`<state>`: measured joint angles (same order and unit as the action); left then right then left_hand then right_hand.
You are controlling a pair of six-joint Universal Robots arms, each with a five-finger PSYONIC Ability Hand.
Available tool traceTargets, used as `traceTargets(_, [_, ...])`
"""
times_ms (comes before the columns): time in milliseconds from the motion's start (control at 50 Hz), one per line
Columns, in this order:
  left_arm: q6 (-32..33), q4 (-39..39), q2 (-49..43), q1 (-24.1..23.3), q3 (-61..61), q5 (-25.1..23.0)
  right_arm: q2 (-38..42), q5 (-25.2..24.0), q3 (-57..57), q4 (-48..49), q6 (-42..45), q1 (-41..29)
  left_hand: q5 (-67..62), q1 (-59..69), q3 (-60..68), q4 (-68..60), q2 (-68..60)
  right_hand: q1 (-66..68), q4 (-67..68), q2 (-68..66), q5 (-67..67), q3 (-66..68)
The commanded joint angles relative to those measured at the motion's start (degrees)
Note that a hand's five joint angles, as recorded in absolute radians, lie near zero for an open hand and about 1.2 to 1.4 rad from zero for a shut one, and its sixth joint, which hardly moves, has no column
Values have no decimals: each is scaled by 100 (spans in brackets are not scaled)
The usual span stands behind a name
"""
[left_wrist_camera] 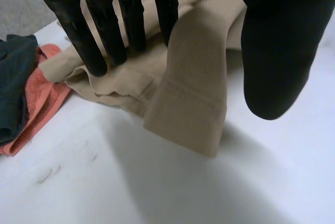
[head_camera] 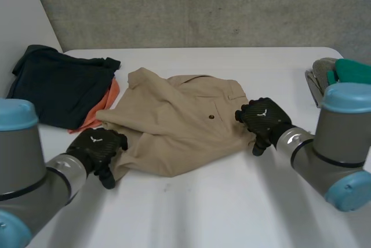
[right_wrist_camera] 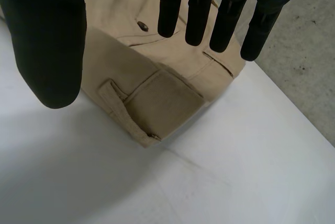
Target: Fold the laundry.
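Note:
A tan pair of trousers (head_camera: 179, 120) lies rumpled in the middle of the white table (head_camera: 203, 207). My left hand (head_camera: 97, 146) hovers at its near left corner, fingers straight and thumb spread, with the ribbed tan hem (left_wrist_camera: 188, 93) under the palm and nothing gripped. At the garment's right edge, my right hand (head_camera: 264, 119) is open too. Below its fingers (right_wrist_camera: 199, 9) lie the waistband corner (right_wrist_camera: 157, 98), a belt loop (right_wrist_camera: 118, 94) and a button (right_wrist_camera: 141, 24).
A dark garment (head_camera: 58, 86) lies on an orange cloth (head_camera: 99, 112) at the back left, touching the trousers. The orange cloth (left_wrist_camera: 36, 103) is beside my left hand's fingers. Grey and green laundry (head_camera: 348, 71) is piled at the table's right edge. A grey wall stands behind.

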<state>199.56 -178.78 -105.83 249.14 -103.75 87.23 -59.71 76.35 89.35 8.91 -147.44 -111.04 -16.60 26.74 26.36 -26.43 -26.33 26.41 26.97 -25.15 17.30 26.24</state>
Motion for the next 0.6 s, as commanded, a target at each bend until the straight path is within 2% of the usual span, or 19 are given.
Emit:
traceTargets(20, [285, -280, -596, -234, 276, 391, 469, 134, -242, 383, -13, -75, -2444, 2430, 2468, -2461, -2471, 1419, 1363, -1545, 1330, 1436])
traceTargets(60, [294, -324, -631, -287, 337, 462, 539, 143, -295, 418, 13, -75, -3403, 3388, 3426, -3420, -3430, 2039, 1983, -2166, 1950, 2056])
traceTargets(80, [294, -377, -623, -330, 381, 532, 574, 143, -356, 427, 22, -84, -4507, 4492, 4530, -4524, -4534, 2709, 2653, -2835, 2620, 2726])
traceTargets(120, [268, -412, -579, -375, 417, 602, 583, 152, -409, 418, 48, -102, -5337, 5322, 5360, -5354, -5364, 4154, 4098, -4280, 4065, 4171])
traceTargets(140, [259, -412, -535, -392, 426, 637, 566, 161, -436, 409, 66, -102, -5340, 5326, 5364, -5357, -5367, 5245, 5189, -5371, 5156, 5262])
traceTargets(200, [180, -412, -219, -497, 426, 778, 408, 170, -471, 304, 171, -102, -5340, 5326, 5364, -5357, -5367, 5359, 5303, -5485, 5270, 5376])
traceTargets(320, [-39, -342, 1151, -621, 478, 937, -927, 169, -550, -118, 224, -23, -5340, 5326, 5364, -5357, -5367, 5359, 5303, -5485, 5270, 5376])
traceTargets(340, [-109, -325, 1544, -630, 548, 919, -1320, 178, -707, -249, 198, 30, -5340, 5326, 5364, -5357, -5367, 5359, 5303, -5485, 5270, 5376])
traceTargets(420, [-329, -307, 2364, -630, 943, 858, -2052, 143, -1410, -609, -109, 179, -5340, 5326, 5364, -5357, -5367, 5359, 5303, -5485, 5270, 5376])
traceTargets(520, [-619, -280, 2945, -595, 1785, 875, -2265, 29, -2472, -856, -767, 224, -5340, 5326, 5364, -5357, -5367, 5359, 5303, -5485, 5270, 5376])
traceTargets(600, [-664, -272, 2683, -445, 2437, 919, -1897, 20, -3167, -848, -1164, 171, -5340, 5326, 5364, -5357, -5367, 5359, 5303, -5485, 5270, 5376])
